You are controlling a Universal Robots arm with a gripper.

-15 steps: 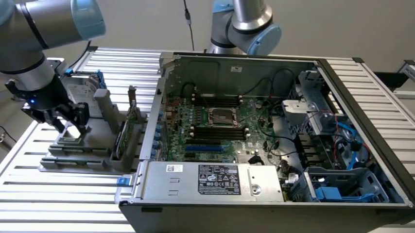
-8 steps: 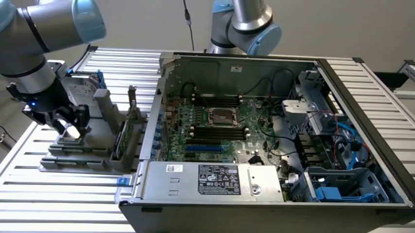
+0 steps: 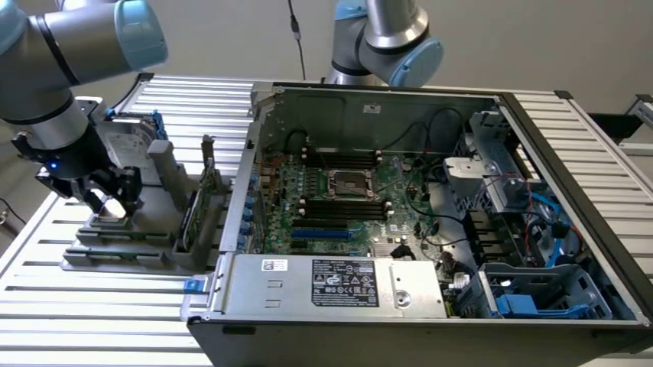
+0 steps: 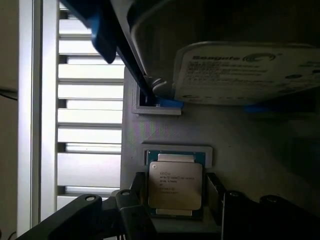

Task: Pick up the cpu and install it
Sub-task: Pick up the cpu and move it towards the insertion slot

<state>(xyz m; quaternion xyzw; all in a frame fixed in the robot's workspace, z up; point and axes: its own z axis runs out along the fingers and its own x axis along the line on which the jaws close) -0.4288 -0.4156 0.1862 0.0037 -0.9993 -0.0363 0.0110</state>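
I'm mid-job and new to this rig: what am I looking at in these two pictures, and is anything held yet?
The machine is a grey jointed robot arm ending in a black two-fingered gripper. One picture comes from a camera off the arm; the other from its wrist. On the slatted metal table stand a grey parts holder and an open computer case with a green motherboard. In the wrist view the small flat square silvery-grey cpu lies in that holder, near a silver hard drive. The gripper is open, one finger on each side of the cpu; nothing is held.
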